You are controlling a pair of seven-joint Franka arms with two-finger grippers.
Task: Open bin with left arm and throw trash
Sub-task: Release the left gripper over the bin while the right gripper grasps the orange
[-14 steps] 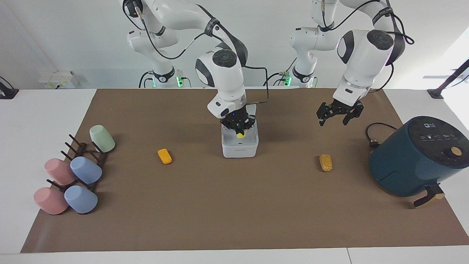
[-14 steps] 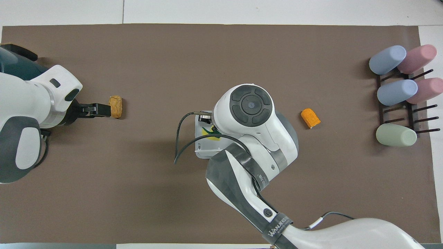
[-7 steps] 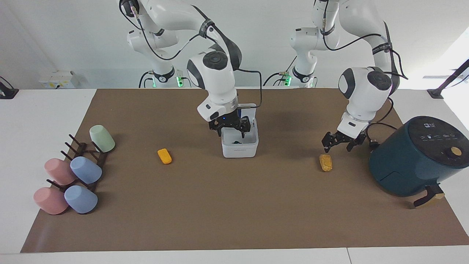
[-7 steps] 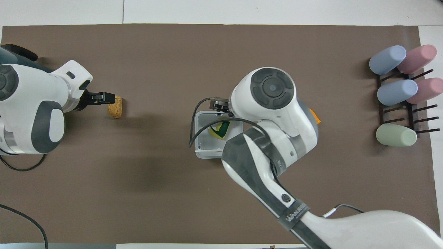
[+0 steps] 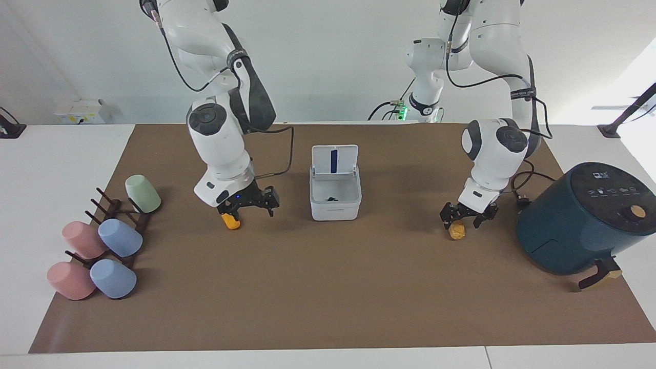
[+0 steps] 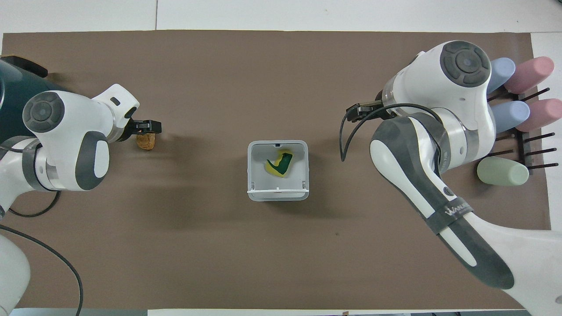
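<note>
The white bin (image 5: 335, 205) (image 6: 252, 175) stands mid-table with its lid (image 5: 334, 160) upright and open. The green-and-yellow scrap (image 6: 280, 163) (image 5: 332, 198) lies inside it. My right gripper (image 5: 249, 205) is open and still high near the orange scrap (image 5: 230, 222), which the arm hides in the overhead view. My left gripper (image 5: 464, 218) (image 6: 149, 127) is open and down at the golden-brown scrap (image 5: 456, 231) (image 6: 145, 141), its fingers on either side of the scrap's nearer end.
A dark teal round appliance (image 5: 584, 215) (image 6: 13, 87) stands at the left arm's end, close to the left arm. A rack of pastel cups (image 5: 102, 241) (image 6: 509, 118) lies at the right arm's end. A brown mat (image 5: 328, 297) covers the table.
The right gripper let the green-and-yellow scrap drop into the bin, then swung over to the orange scrap. The left gripper came down onto the golden-brown scrap.
</note>
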